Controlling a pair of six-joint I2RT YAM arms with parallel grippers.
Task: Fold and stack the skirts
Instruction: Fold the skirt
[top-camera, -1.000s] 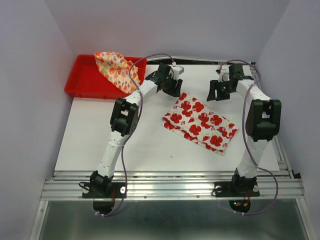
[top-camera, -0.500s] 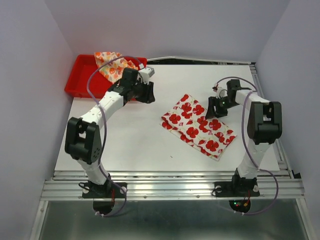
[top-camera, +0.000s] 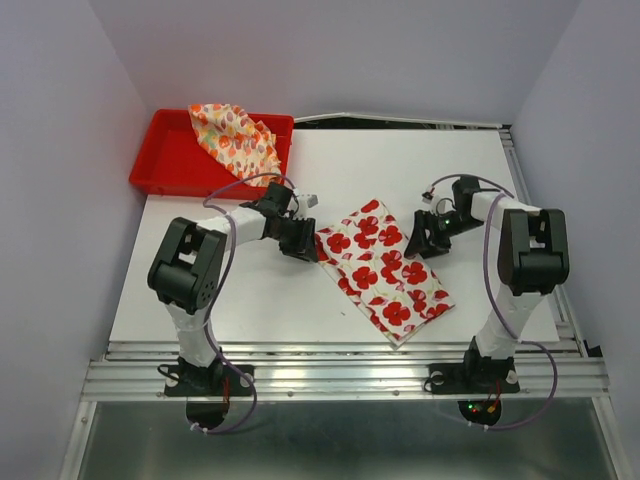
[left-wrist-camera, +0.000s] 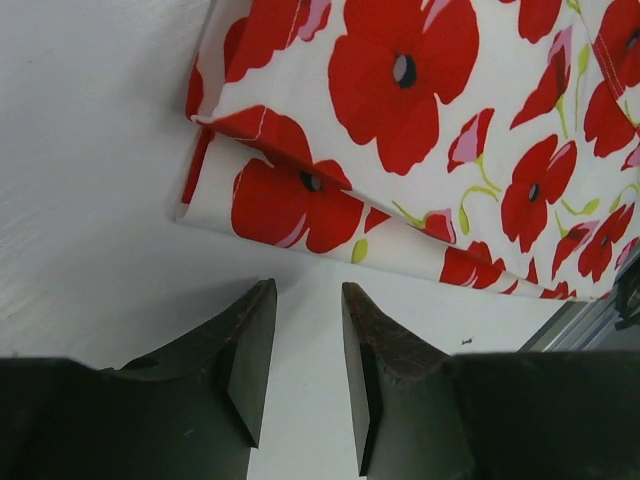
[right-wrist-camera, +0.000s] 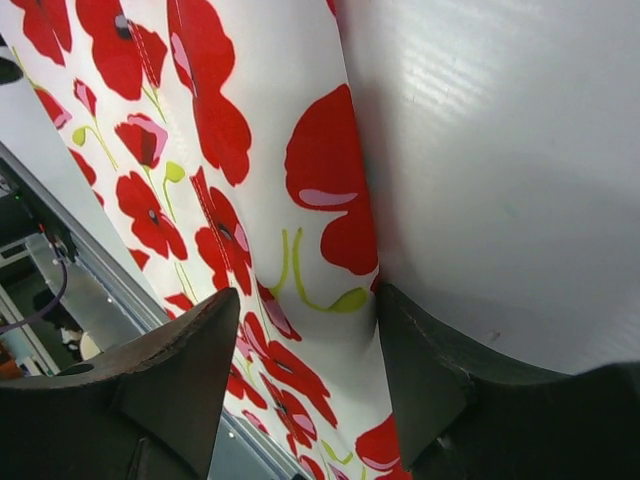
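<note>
Showing only from above: cream skirt (top-camera: 235, 140) in red tray (top-camera: 163, 163).

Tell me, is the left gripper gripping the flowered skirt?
No, the left gripper is empty, its fingers over the table just short of the flowered skirt.

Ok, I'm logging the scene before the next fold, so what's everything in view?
flowered skirt: one, white with big red flowers, lying mid-table
cream skirt: one, cream with orange and red marks, bunched in the tray
tray: one, red, table's far left corner
table: one, white
left gripper: one, black, narrowly open, just short of the flowered skirt's left corner
right gripper: one, black, open, astride its right edge
</note>
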